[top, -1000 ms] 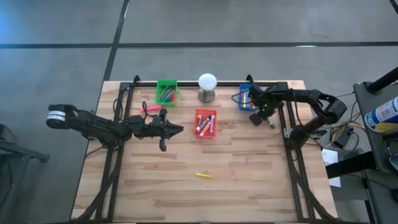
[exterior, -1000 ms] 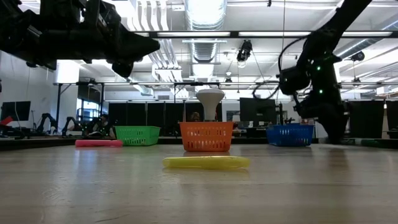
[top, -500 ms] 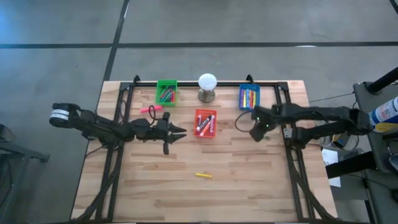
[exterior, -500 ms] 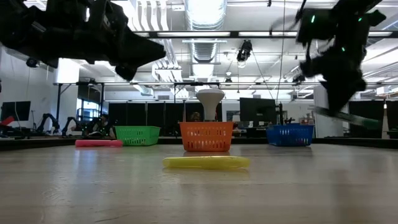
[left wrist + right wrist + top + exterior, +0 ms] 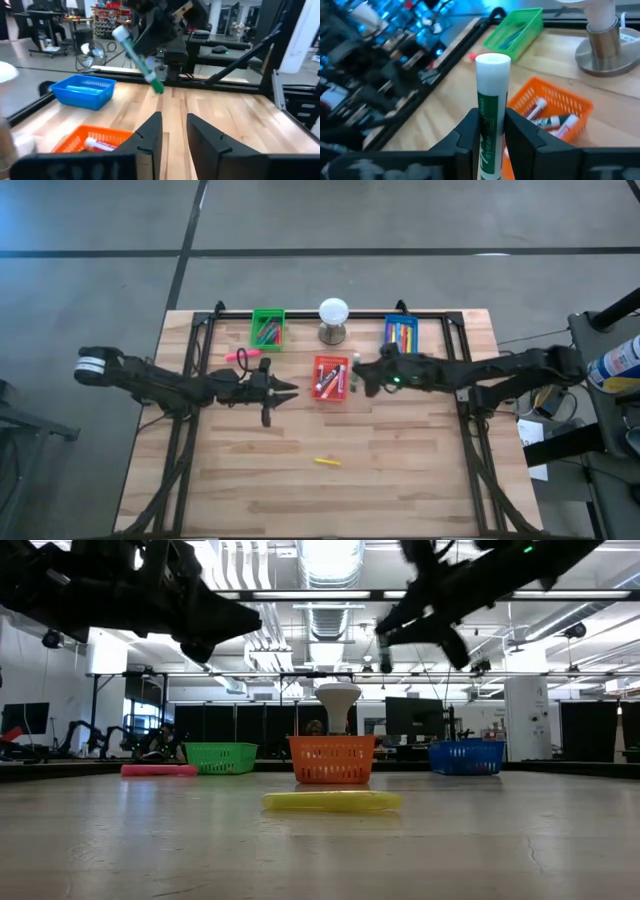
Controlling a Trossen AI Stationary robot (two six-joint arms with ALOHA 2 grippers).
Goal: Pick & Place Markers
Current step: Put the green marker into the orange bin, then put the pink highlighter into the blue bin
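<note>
Above the wooden table (image 5: 400, 450), right pincer (image 5: 354, 376) grips a green marker (image 5: 490, 125) just beside the orange bin (image 5: 330, 377). Left pincer (image 5: 288, 389) hovers opposite, fingers slightly parted. Yellow marker (image 5: 328, 462) lies nearer the table's front.

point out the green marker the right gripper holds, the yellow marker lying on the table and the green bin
green marker with white cap (image 5: 489, 135): right wrist view, on its green barrel.
yellow marker lying on the wooden table (image 5: 331, 801): low view, mid-barrel.
green rectangular plastic bin (image 5: 267, 315): high view, on its far rim.
</note>
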